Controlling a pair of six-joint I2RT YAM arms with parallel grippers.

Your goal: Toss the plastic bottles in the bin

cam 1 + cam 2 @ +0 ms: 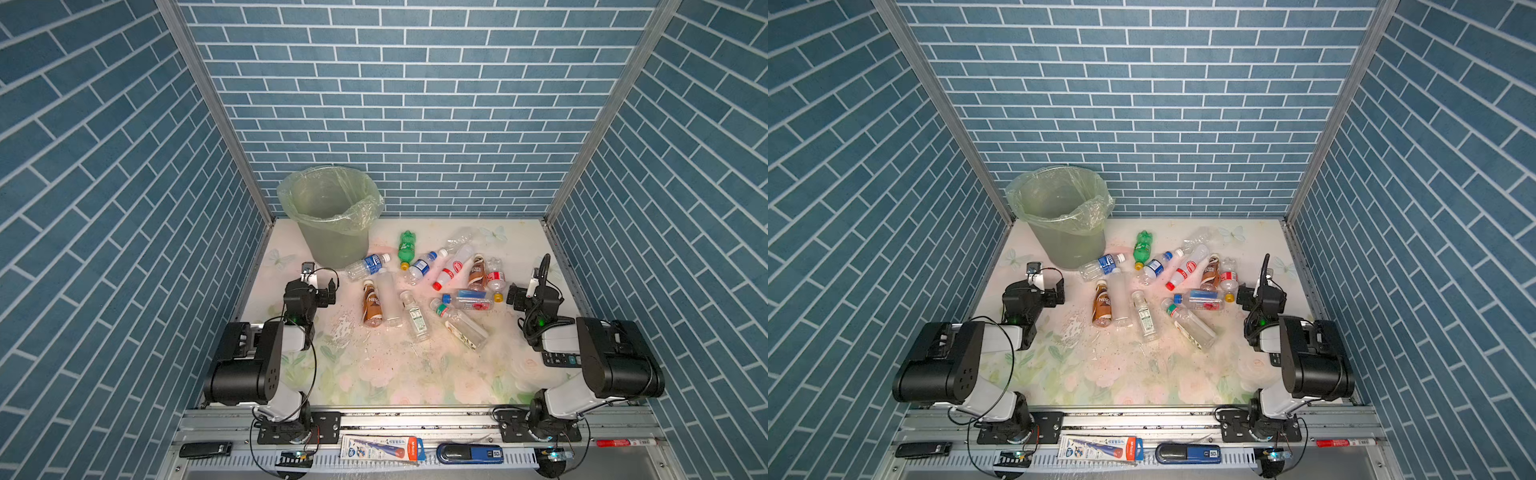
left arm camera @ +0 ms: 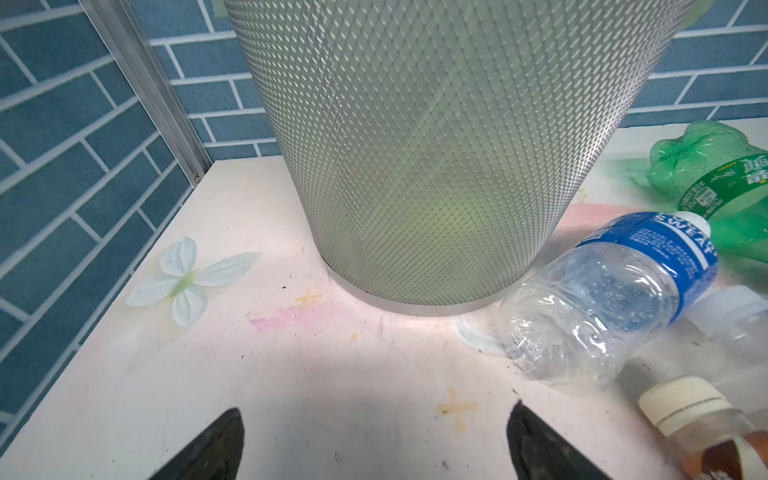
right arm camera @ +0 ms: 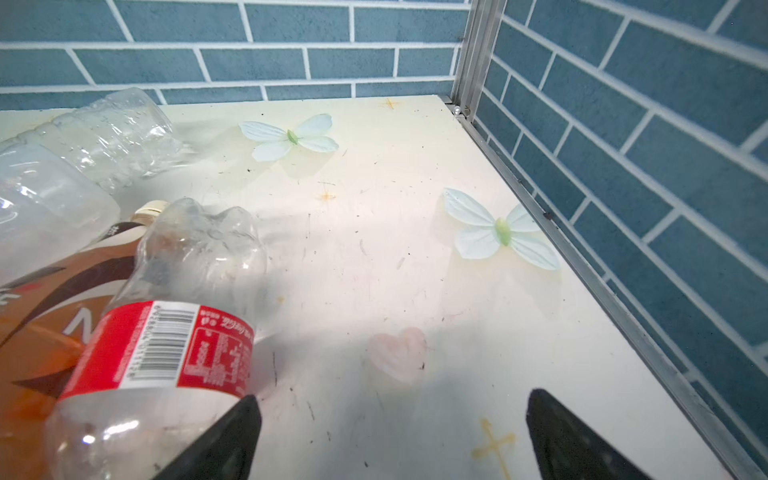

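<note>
Black and pointed, the left fingers stand wide apart above a bare patch of the counter, and nothing is between them. They face the foot of the bin. In both top views the bin stands upright in the far left corner of the counter, with a pale green bag folded over its rim. Just beside the bin's foot lies a clear bottle with a blue label; whether it touches the bin I cannot tell. Beyond it lies a green bottle.

The right fingers are spread wide too and hold nothing. One of them is just beside a clear bottle with a red label, which lies against a brown bottle. It is not clear if the fingertip touches the red-labelled one.

In a top view the plastic bottles lie on their sides on the counter. They spread from the right side of the bin across the middle toward the right arm, and several touch or cross each other. A black calculator shows partly under that arm.
</note>
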